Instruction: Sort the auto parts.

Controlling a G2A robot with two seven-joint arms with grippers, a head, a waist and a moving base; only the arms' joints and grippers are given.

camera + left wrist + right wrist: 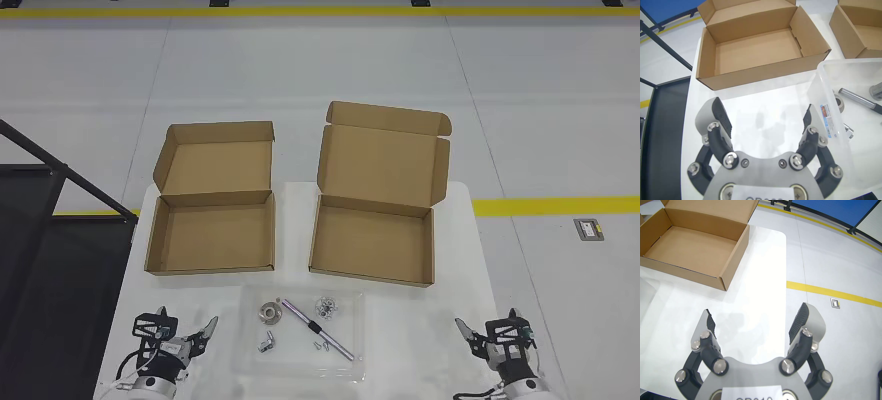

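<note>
White desk carries the left box and the right box side by side toward its far edge, both open and bare inside, so by my judgement no sorting is done yet. Every part lies in the clear tray at the middle of the near edge: the rod, ring, gear and small fittings. At the near corners, the left gripper and right gripper are spread wide, holding nothing.

The small parts beside the rod in the clear tray are metal pieces, a ring among them.
</note>
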